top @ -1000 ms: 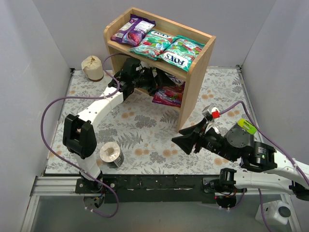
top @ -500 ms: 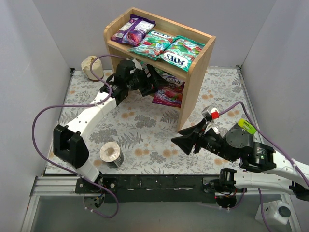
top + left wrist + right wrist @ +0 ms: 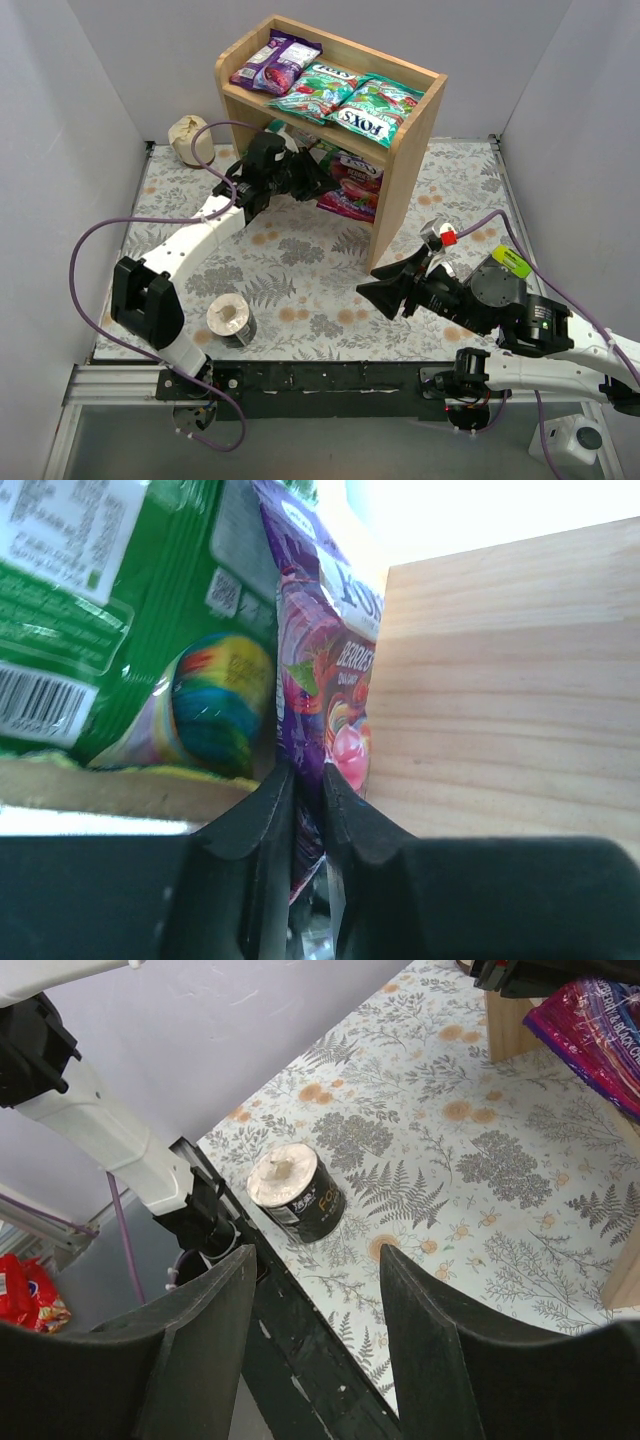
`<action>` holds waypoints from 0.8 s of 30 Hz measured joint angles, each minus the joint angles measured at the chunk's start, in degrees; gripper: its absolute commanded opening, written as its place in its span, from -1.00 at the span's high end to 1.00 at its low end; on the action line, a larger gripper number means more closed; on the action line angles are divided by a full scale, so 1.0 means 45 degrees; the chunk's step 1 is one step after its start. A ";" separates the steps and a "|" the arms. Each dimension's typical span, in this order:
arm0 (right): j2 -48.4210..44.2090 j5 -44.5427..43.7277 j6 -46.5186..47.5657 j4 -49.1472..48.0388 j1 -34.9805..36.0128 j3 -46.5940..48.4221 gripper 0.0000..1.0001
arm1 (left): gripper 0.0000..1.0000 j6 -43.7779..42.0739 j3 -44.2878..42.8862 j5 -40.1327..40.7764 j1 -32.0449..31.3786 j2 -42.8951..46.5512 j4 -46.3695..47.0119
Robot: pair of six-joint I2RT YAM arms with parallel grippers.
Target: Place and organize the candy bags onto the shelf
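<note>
**Closed in the last half second: the left gripper on the magenta candy bag**

Half a second ago the left arm's fingers stood wide apart at the mouth of the lower tier. Now they have come together and drawn back slightly. The left wrist view shows the left gripper nearly shut, with both black fingers pressed against the bag's thin bottom edge. The magenta candy bag, printed with berries, stands on edge between them. It sits just beside the wooden side panel, with a green candy bag touching its other face.

On the top tier lie two green FOX'S bags side by side and a purple bag at the left end.

The right gripper has not moved. It hovers over the floral table in front of the shelf, its jaws parted about halfway and holding nothing. Its wrist camera looks past the right gripper at a grey tape roll standing near the table's front edge.
</note>
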State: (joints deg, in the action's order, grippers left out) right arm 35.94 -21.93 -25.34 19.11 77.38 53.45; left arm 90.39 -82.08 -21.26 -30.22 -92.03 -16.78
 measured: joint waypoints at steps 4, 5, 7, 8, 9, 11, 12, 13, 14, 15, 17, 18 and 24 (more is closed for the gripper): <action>0.0000 0.0000 0.0000 -0.0005 0.0000 -0.0024 -0.19 | 0.68 -0.0248 -0.0005 0.0962 -0.0529 0.0024 0.0515; 0.0000 0.0000 0.0000 -0.0005 0.0000 -0.0029 -0.19 | 0.68 -0.0350 -0.0010 0.1122 -0.0665 0.0024 0.0675; -0.0005 0.0000 0.0000 -0.0053 0.0000 -0.0087 -0.19 | 0.64 -0.0495 -0.0034 0.1321 -0.0860 0.0024 0.0952; -0.0005 0.0005 0.0000 -0.0049 0.0000 -0.0117 -0.19 | 0.60 -0.0573 -0.0034 0.1345 -0.0913 0.0024 0.1059; 0.0000 0.0000 0.0000 -0.0058 0.0000 -0.0146 -0.19 | 0.50 -0.0665 -0.0034 0.1350 -0.0962 0.0024 0.1195; -0.0010 0.0005 -0.0005 -0.0039 0.0000 -0.0189 -0.19 | 0.25 -0.0801 -0.0034 0.1341 -0.1005 0.0019 0.1360; -0.0029 0.0005 -0.0010 -0.0044 0.0000 -0.0189 -0.18 | -0.02 -0.0860 -0.0034 0.1331 -0.1015 0.0019 0.1447; -0.0058 0.0000 -0.0010 -0.0044 0.0000 -0.0189 -0.18 | -0.15 -0.0908 -0.0034 0.1321 -0.1035 0.0015 0.1511; -0.0087 0.0005 -0.0015 -0.0044 0.0000 -0.0189 -0.18 | -0.22 -0.0894 -0.0029 0.1307 -0.1054 0.0010 0.1540; -0.0131 0.0000 -0.0029 -0.0044 0.0000 -0.0189 -0.18 | -0.32 -0.0952 -0.0029 0.1297 -0.1073 -0.0005 0.1559; -0.0214 0.0000 -0.0053 -0.0049 0.0000 -0.0189 -0.18 | -0.58 -0.1025 -0.0029 0.1302 -0.1112 -0.0034 0.1613; -0.0262 0.0000 -0.0063 -0.0053 0.0000 -0.0189 -0.18 | -0.65 -0.1035 -0.0029 0.1311 -0.1122 -0.0039 0.1637; -0.0296 0.0000 -0.0097 -0.0068 0.0000 -0.0189 -0.18 | -0.86 -0.1054 0.0083 0.1802 -0.1258 0.0102 0.1588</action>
State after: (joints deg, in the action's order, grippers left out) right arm 34.61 -21.93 -25.78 18.81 77.38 52.60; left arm 85.65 -81.71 -13.15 -35.88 -91.57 -9.63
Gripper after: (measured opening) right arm 0.589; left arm 0.918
